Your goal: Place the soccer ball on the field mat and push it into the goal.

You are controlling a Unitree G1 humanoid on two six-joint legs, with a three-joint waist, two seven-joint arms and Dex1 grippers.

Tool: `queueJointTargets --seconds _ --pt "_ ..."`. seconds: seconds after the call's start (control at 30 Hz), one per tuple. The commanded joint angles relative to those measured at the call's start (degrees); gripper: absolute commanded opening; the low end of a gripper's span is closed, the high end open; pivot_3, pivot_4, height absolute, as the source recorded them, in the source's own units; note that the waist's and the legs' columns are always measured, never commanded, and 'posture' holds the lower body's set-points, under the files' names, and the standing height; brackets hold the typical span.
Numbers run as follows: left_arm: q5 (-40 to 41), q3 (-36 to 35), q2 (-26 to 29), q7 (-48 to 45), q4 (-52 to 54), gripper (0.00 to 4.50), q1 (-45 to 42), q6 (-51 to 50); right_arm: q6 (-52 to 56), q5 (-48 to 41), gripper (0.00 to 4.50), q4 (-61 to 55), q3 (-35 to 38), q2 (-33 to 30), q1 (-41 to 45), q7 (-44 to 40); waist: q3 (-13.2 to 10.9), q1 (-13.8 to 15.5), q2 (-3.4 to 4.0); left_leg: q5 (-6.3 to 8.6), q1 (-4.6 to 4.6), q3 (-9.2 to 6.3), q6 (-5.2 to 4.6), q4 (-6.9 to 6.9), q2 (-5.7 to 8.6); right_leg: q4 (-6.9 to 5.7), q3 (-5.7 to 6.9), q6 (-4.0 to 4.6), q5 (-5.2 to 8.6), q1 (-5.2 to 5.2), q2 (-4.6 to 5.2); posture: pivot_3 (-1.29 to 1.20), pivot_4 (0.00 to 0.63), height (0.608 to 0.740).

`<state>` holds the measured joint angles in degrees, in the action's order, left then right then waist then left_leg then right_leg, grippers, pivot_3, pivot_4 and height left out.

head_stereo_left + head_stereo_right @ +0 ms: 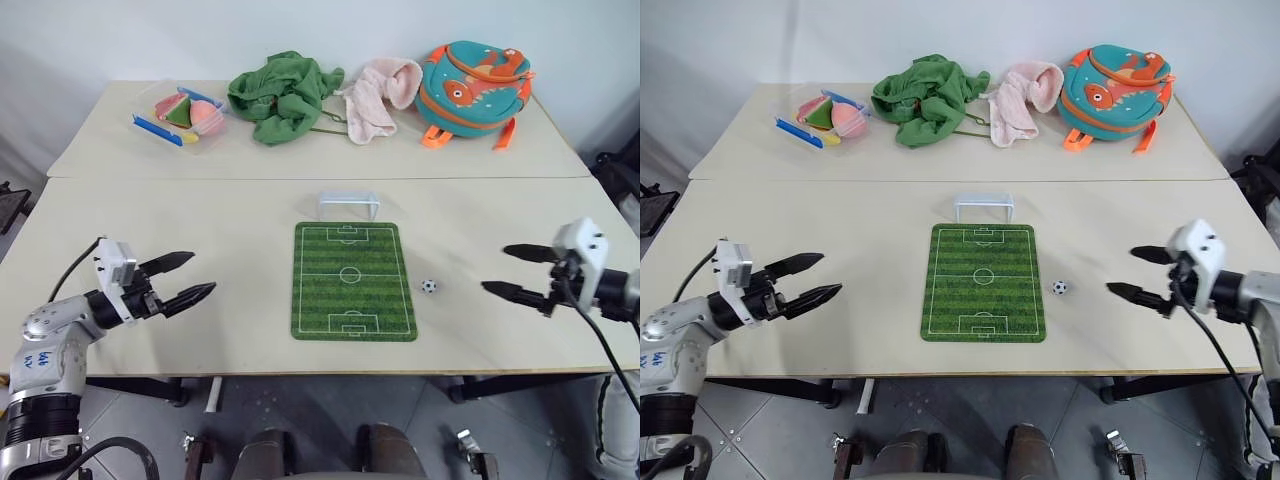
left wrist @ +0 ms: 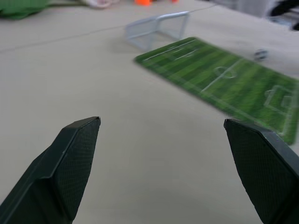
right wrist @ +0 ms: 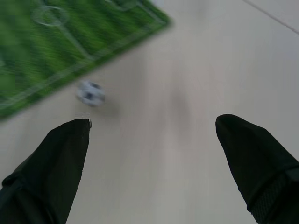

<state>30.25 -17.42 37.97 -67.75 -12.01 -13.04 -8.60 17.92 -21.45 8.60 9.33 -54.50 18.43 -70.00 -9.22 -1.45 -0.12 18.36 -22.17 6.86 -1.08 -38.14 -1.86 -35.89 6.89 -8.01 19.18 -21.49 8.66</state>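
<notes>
Resting on the bare surface (image 1: 220,330) just beside the field mat (image 1: 352,281), the soccer ball (image 1: 429,286) lies ahead of the right gripper (image 1: 517,272), clear of its parted jaws; left gripper (image 1: 188,279) jaws apart too.

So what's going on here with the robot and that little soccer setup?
Nothing is held yet. The soccer ball sits on the table just off the field mat, on the robot's right. The right gripper is open near it, the left gripper open on the other side. The goal stands at the mat's far end.
</notes>
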Motion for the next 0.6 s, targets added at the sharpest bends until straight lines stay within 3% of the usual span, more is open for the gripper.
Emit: queueJointTargets --seconds 0.03,0.3,0.6 --pt "2.2 0.4 -0.9 -3.9 2.7 4.50 0.7 2.6 -1.6 1.8 4.48 0.4 -4.7 0.1 4.4 -3.9 0.0 0.0 -0.01 0.00 0.00 0.00 0.00 -0.01 0.01 0.00 0.00 0.00 0.00 0.00 0.00 0.00 0.150 0.740" --pt "2.5 0.7 -3.3 -2.7 7.8 4.50 6.1 3.1 -9.6 10.4 4.48 13.8 -15.9 6.9 15.4 -6.9 -0.1 -0.1 -0.09 0.00 -0.02 -0.02 0.00 -0.03 0.01 -0.01 0.02 0.00 0.00 -0.01 0.01 0.00 0.150 0.740" --pt "3.3 -0.8 -3.5 0.1 12.2 4.50 11.1 2.8 -14.3 13.9 4.48 21.9 -18.4 9.8 18.8 -9.2 -0.1 -0.1 -0.10 0.00 -0.04 -0.10 0.00 -0.09 -0.09 -0.04 0.08 0.00 0.00 0.02 0.03 0.00 0.150 0.740"
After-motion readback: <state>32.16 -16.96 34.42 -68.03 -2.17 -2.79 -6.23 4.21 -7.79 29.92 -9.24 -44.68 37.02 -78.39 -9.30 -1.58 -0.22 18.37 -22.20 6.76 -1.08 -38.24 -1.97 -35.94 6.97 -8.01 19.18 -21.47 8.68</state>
